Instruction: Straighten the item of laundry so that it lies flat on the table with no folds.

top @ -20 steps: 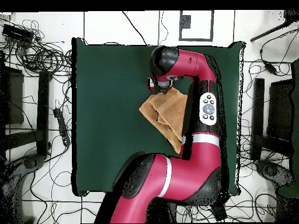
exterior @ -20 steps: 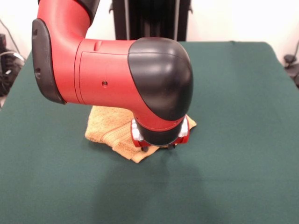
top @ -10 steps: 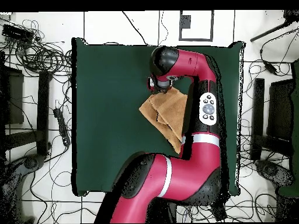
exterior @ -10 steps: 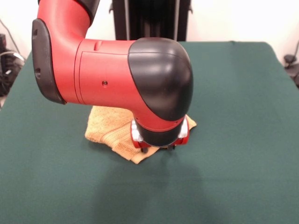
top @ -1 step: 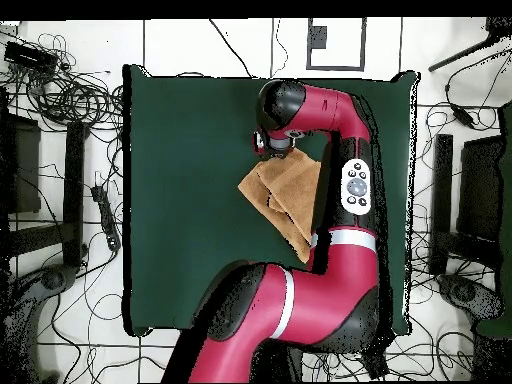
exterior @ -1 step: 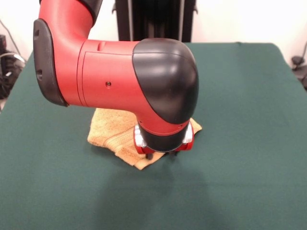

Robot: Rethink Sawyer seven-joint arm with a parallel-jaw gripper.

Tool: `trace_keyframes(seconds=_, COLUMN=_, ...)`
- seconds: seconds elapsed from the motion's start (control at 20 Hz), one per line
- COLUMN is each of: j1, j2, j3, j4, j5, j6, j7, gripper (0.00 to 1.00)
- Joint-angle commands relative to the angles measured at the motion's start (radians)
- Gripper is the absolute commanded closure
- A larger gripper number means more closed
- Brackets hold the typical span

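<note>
The item of laundry, an orange-tan towel (exterior @ -1 step: pixel 111 130), lies folded over itself on the dark green table (exterior @ -1 step: pixel 240 120), a flat woven band showing along its near edge. In the overhead view the towel (top @ -1 step: pixel 286 194) is a layered, roughly triangular shape, partly under the arm. My gripper (exterior @ -1 step: pixel 163 150) points down at a slant at the towel's near corner and is almost wholly hidden beneath the red and black wrist. From above, the gripper (top @ -1 step: pixel 268 147) sits at the towel's top corner. Whether it is open or shut does not show.
The big red arm (exterior @ -1 step: pixel 115 72) covers the far half of the towel in the front view. Green table (top @ -1 step: pixel 180 180) stretches wide to the towel's left in the overhead view. Cables and stands (top @ -1 step: pixel 60 90) crowd the floor around the table.
The wrist has sunk very slightly toward the towel's near corner. The towel has not shifted.
</note>
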Motion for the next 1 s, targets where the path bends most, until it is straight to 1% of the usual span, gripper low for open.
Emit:
trace_keyframes(seconds=0.05, j1=0.002, j2=0.093, j3=0.044, j4=0.146, j5=-0.030, j6=-0.174, j7=-0.055, gripper=1.00)
trace_keyframes(seconds=0.3, j1=0.000, j2=0.094, j3=0.047, j4=0.144, j5=-0.029, j6=-0.159, j7=-0.066, gripper=1.00)
trace_keyframes(seconds=0.75, j1=0.006, j2=0.097, j3=0.049, j4=0.108, j5=-0.026, j6=-0.079, j7=-0.086, gripper=1.00)
trace_keyframes(seconds=1.0, j1=0.009, j2=0.108, j3=0.056, j4=0.062, j5=-0.021, j6=0.015, j7=-0.105, gripper=1.00)
